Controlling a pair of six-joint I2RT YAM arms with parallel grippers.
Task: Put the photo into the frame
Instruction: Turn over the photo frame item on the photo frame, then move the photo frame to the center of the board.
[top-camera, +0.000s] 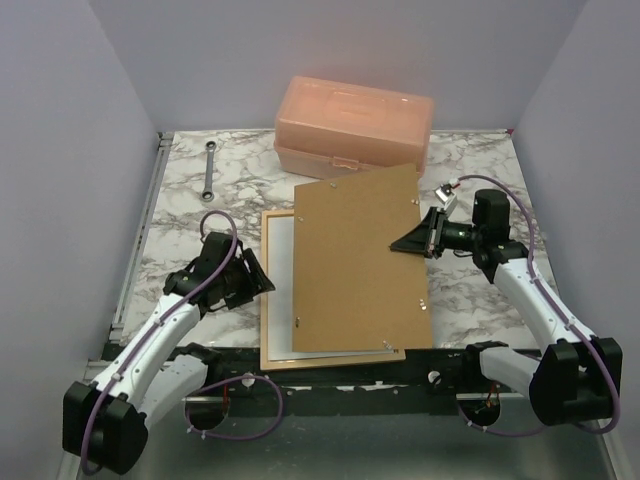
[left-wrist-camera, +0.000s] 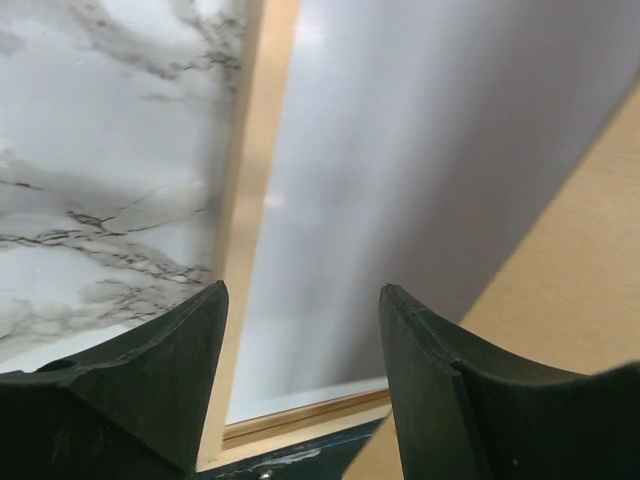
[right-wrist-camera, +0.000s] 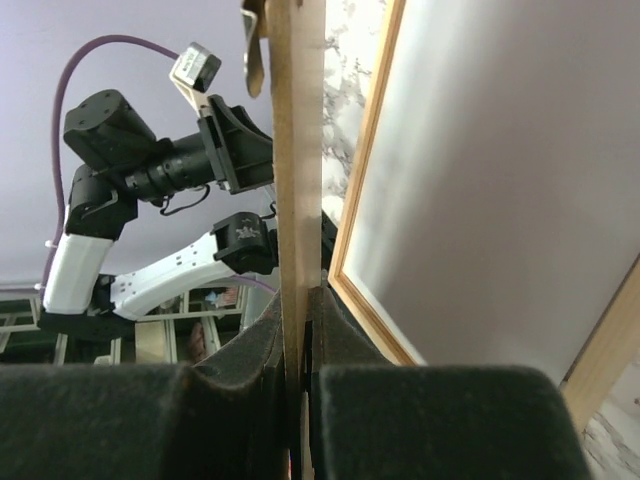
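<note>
Thin light-wood rectangular picture frame (top-camera: 264, 300) lies flat on the white-grey marble table (top-camera: 180, 200), mostly hidden under a big brown fibreboard backing panel (top-camera: 360, 260). Only the frame's left moulding and near edge show clearly. Rectangular paper photo (top-camera: 282, 290) sits inside the frame, plain white side up, printed side not visible. Just a strip of it shows between the left moulding and the panel, so can't tell how it sits on the covered side. Right jaws are closed on the panel's right edge, and the panel lies skewed across the frame. In the right wrist view the panel is edge-on (right-wrist-camera: 300, 150), pinched between the jaws and raised off the frame at that end, with moulding and white photo (right-wrist-camera: 500, 200) just beside the jaws. Small metal clips on the panel are too small to make out. Left jaws are open, holding nothing, at the frame's left moulding. In the left wrist view the moulding (left-wrist-camera: 250, 230) runs between them, with the photo ahead and the panel cutting in at right. Can't tell whether they touch the frame. Peach plastic box (top-camera: 355, 125) is beyond the right jaws, its front edge at the panel's far edge, contact unclear. Silver wrench (top-camera: 209, 170) lies well beyond the left jaws, apart from everything.
</note>
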